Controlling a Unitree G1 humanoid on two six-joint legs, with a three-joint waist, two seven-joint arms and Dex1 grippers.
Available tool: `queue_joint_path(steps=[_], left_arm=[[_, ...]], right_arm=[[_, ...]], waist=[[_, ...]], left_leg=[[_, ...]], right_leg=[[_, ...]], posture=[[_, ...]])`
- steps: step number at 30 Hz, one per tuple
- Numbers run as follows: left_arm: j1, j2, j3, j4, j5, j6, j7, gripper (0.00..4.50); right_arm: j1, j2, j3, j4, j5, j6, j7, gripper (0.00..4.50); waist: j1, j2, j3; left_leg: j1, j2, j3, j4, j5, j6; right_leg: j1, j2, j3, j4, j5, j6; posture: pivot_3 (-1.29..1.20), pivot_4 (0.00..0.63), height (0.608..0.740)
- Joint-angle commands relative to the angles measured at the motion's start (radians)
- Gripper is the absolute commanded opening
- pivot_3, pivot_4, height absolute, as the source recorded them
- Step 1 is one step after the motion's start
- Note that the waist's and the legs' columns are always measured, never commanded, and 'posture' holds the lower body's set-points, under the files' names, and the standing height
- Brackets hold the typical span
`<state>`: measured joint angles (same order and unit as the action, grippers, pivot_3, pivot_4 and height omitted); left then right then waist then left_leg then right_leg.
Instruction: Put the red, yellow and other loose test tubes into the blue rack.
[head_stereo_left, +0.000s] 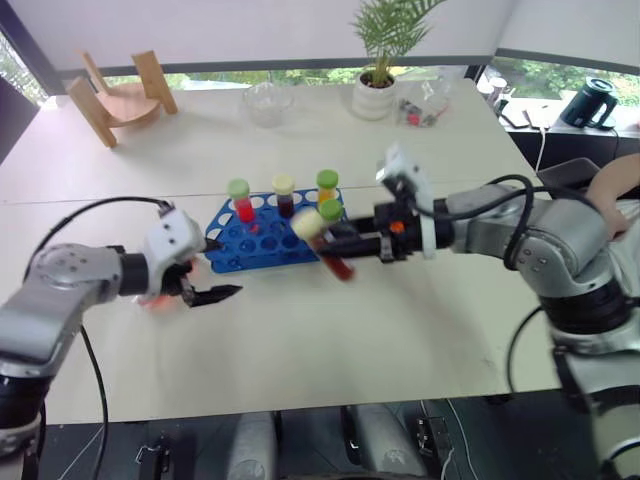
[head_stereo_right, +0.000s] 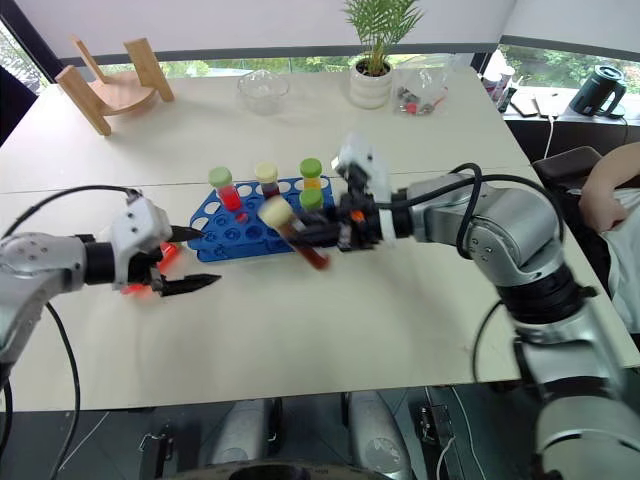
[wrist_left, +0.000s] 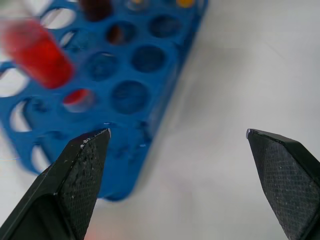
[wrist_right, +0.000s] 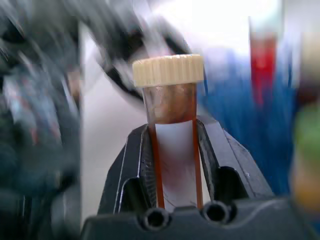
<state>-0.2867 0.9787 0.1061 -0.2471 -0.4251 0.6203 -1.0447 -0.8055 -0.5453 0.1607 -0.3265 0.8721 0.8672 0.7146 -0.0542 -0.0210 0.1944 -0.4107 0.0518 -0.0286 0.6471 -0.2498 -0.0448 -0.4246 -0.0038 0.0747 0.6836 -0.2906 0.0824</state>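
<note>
Right gripper (wrist_right: 172, 150) clamped on a cream-capped tube (wrist_right: 171, 100) with a blank white label, just beside the blue rack (head_stereo_left: 262, 240). Left gripper (wrist_left: 177, 135), fingers apart, at the rack's near end.

Pale surface (head_stereo_left: 300, 330), far edge against windows. At that far side: wooden stand (head_stereo_left: 118, 95) toward the left, clear glass bowl (head_stereo_left: 266, 103) near centre, potted palm in white pot (head_stereo_left: 376, 92) beside a clear bag of small items (head_stereo_left: 425, 105). Black kettle (head_stereo_left: 588, 103) far right; a person's arm (head_stereo_left: 612, 185) at the right edge.
</note>
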Motion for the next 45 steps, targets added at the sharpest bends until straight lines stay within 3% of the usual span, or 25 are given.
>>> queue_joint_path(steps=[1,4,8,12,45], left_arm=[[-0.054,0.046,0.059,0.093,-0.015,-0.019,-0.050,4.50],[-0.081,0.082,0.044,0.163,0.004,-0.031,-0.091,4.50],[-0.105,0.100,0.023,0.206,0.020,-0.040,-0.113,4.50],[-0.116,0.095,0.019,0.202,0.024,-0.026,-0.113,4.50],[-0.126,0.058,-0.018,0.187,0.036,-0.020,-0.077,4.50]], right_arm=[[0.086,0.185,-0.015,-0.041,-0.152,-0.216,-0.188,0.79],[0.175,0.323,0.086,0.018,-0.372,-0.428,-0.280,0.79],[0.247,0.475,0.163,0.133,-0.524,-0.585,-0.363,0.79],[0.274,0.533,0.200,0.246,-0.652,-0.711,-0.389,0.79],[0.384,0.542,0.183,0.355,-0.868,-0.836,-0.380,0.79]], waist=[[0.000,0.000,0.000],[0.003,0.000,0.000],[0.007,0.000,0.000],[0.008,0.000,0.000],[0.008,0.000,0.000]], left_leg=[[0.000,0.000,0.000,0.000,0.000,0.000],[-0.001,-0.001,0.001,0.000,0.000,0.000],[-0.001,-0.003,0.003,0.000,0.000,-0.001],[-0.001,-0.003,0.003,0.000,0.001,-0.001],[0.001,-0.003,0.002,0.000,0.001,-0.002]], right_leg=[[0.000,0.000,0.000,0.000,0.000,0.000],[-0.001,-0.002,0.000,0.000,0.000,0.000],[-0.001,-0.005,0.000,0.000,0.000,0.000],[-0.001,-0.005,0.000,0.000,0.000,0.000],[0.000,-0.005,0.000,0.001,0.000,0.000]], posture=[[0.00,0.150,0.740],[0.00,0.150,0.740],[0.00,0.150,0.740],[0.00,0.150,0.740],[0.00,0.150,0.740]])
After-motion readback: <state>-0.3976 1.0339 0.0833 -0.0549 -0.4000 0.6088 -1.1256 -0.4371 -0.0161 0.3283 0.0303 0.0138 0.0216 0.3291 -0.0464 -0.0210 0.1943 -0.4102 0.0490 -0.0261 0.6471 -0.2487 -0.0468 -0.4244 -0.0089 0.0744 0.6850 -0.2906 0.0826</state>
